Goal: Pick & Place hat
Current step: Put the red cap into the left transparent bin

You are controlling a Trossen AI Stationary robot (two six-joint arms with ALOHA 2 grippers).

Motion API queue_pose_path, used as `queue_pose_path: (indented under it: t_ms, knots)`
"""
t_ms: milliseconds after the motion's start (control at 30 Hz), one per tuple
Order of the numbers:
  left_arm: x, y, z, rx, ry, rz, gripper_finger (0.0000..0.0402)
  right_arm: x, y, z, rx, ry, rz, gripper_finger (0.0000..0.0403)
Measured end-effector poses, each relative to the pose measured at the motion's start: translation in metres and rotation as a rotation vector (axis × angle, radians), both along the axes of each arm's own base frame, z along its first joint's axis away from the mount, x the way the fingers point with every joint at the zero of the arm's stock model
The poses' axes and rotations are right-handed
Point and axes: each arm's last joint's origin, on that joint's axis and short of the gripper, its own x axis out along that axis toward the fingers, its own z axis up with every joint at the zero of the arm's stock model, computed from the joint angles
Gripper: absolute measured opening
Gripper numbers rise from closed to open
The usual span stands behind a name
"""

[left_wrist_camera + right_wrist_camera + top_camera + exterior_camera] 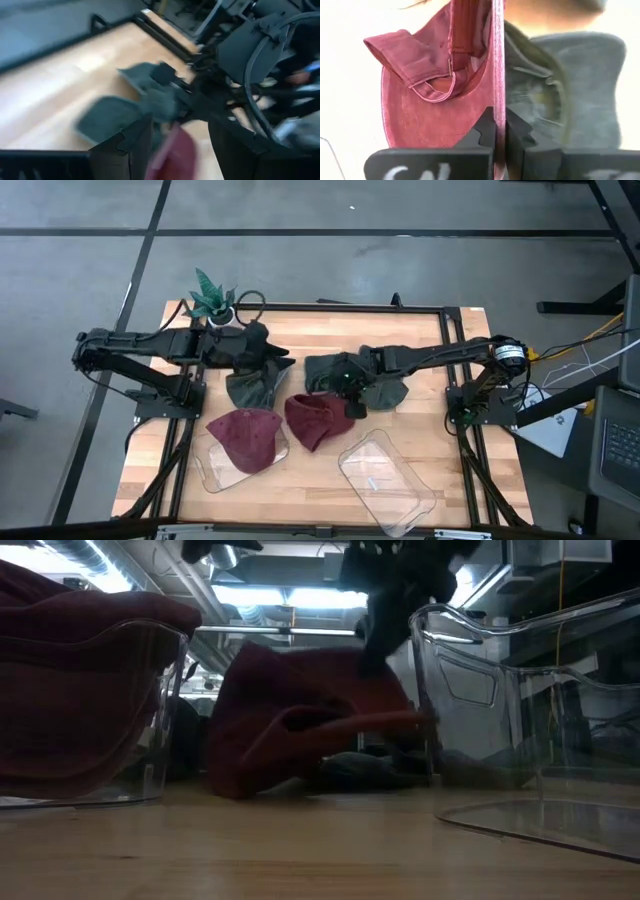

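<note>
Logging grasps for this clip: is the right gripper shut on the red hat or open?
Shut on it. In the right wrist view the right gripper has its fingers pressed together with the red hat edge pinched between them.

- Wooden table (320, 480), black frame along its edges.
- Small potted plant (212, 297) at the far left corner of the table.
- Grey concrete floor (350, 240) around the table, dark seams across it.
- Loose cables (585, 350) and a white sheet (556, 430) off the right edge.
- Ceiling lights (290, 598) and ducts seen beyond the table in the low view.
</note>
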Motion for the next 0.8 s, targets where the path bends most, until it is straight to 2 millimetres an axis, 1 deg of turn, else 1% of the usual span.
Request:
queue_pose_path:
  t_ms: [100, 233, 300, 433, 533, 633, 800]
  knots:
    - [0.002, 0.007, 0.003, -0.11, -0.052, -0.044, 0.0184, 0.001, -0.002, 0.023, -0.074, 0.01, 0.008, 0.0014]
    - [0.001, 0.015, 0.007, -0.193, -0.088, -0.075, 0.0184, 0.0, -0.004, 0.051, -0.166, 0.012, 0.008, 0.0014]
    - [-0.004, 0.019, 0.01, -0.215, -0.106, -0.057, 0.0184, -0.001, -0.005, 0.062, -0.212, 0.014, 0.005, 0.0014]
    - [-0.021, 0.027, 0.019, -0.227, -0.157, 0.002, 0.0184, -0.004, -0.008, 0.08, -0.297, 0.02, -0.026, 0.0014]
    - [-0.037, 0.034, 0.024, -0.297, -0.181, 0.058, 0.0184, -0.005, -0.01, 0.09, -0.372, 0.016, -0.045, 0.0014]
    - [-0.05, 0.039, 0.025, -0.384, -0.175, 0.072, 0.0184, -0.005, -0.011, 0.099, -0.452, 0.0, -0.052, 0.0014]
    - [-0.062, 0.043, 0.03, -0.42, -0.208, 0.063, 0.0184, -0.007, -0.02, 0.103, -0.613, 0.043, -0.074, 0.0014]
